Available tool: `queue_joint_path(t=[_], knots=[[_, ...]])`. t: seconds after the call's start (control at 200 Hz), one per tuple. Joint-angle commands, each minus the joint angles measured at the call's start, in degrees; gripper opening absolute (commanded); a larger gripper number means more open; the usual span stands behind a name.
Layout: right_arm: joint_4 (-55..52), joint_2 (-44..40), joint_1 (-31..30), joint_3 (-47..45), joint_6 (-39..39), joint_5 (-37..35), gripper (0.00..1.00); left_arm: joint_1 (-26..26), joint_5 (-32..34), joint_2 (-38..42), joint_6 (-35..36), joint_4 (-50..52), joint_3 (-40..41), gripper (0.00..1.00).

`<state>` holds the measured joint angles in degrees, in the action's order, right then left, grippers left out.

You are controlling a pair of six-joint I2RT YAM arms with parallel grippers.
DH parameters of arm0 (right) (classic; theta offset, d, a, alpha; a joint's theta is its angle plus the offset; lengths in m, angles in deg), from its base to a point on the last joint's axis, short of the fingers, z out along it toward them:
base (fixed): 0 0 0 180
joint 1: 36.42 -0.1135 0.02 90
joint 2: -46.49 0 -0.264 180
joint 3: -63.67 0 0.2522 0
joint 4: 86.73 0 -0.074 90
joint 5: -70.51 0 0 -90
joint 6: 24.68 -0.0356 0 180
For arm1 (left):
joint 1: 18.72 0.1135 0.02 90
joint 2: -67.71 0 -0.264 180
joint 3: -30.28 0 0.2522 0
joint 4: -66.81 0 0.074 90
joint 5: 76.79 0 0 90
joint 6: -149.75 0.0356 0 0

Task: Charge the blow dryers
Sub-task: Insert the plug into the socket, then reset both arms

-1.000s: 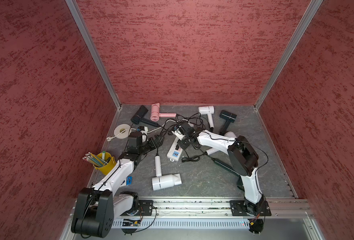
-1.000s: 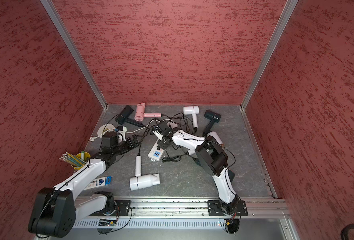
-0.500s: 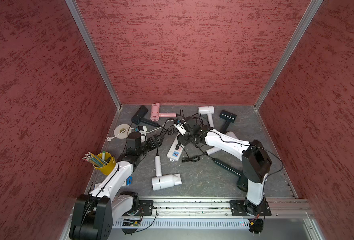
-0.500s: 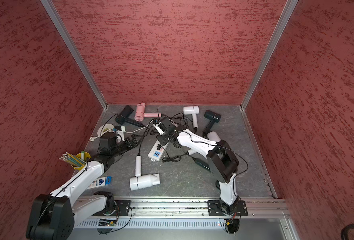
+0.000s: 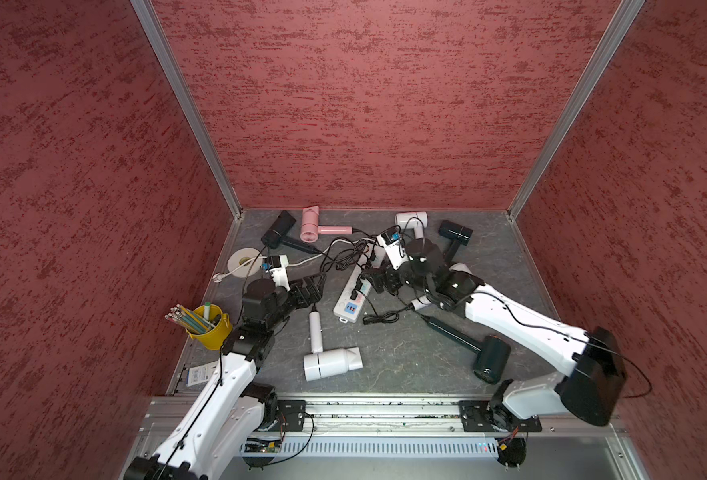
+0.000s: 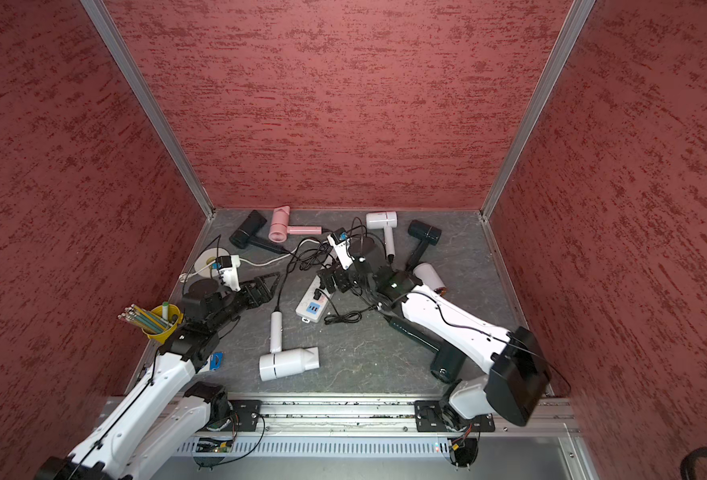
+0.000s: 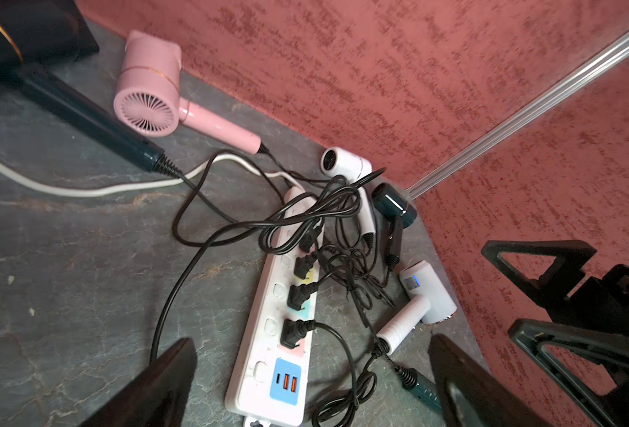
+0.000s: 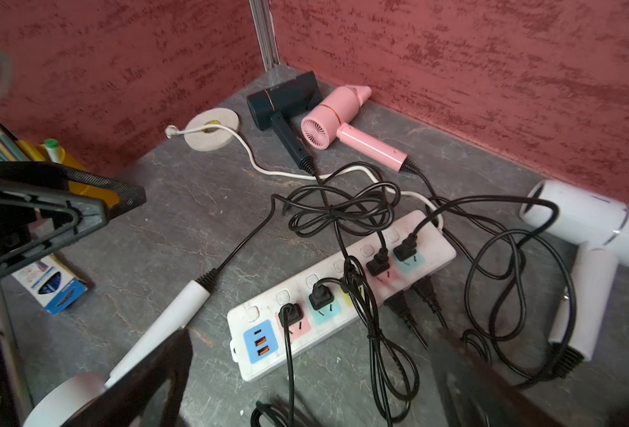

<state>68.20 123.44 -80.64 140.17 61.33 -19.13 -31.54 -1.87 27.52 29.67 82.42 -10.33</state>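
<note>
Sprung fully apart within the last second, right pincer (image 5: pixel 371 283) empty, poised just beside the power strip (image 5: pixel 352 296), right arm (image 5: pixel 518 328) stretched higher over the desk (image 5: pixel 401 361) than before. Left pincer (image 5: pixel 313 286) equally wide, gripping nothing, near the strip's opposite side. Scattered on the desk around the strip: pink blow dryer (image 5: pixel 312 226) and black dryer (image 5: pixel 276 231) by the far wall (image 5: pixel 364 124), small white dryer (image 5: pixel 412 217) and dark dryer (image 5: pixel 455 232) further along it, third white dryer (image 6: pixel 428 275) partly under that arm, large white dryer (image 5: pixel 330 364) and dark green dryer (image 5: pixel 489 360) nearer the rail (image 5: pixel 385 409), black cords (image 5: pixel 343 253) tangled over the strip.
</note>
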Motion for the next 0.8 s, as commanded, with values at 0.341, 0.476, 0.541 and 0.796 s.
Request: queue_joint_path(t=[0.341,0.476,0.541,0.796], knots=[[12.4,-33.2,-0.3,-25.8,-4.0,-0.2,1.00,-4.5,15.4,29.9,3.4,5.8,7.3,1.00],[13.4,-39.1,-0.3,-30.8,-5.6,-1.4,1.00,-4.6,17.8,33.4,3.3,7.6,7.8,1.00],[13.4,-40.3,-0.3,-31.7,-6.0,-2.1,1.00,-4.6,18.5,33.8,3.2,8.0,7.8,1.00],[14.0,-38.5,-0.3,-31.8,-6.5,-5.4,1.00,-4.5,19.0,32.4,3.2,8.2,7.4,1.00]])
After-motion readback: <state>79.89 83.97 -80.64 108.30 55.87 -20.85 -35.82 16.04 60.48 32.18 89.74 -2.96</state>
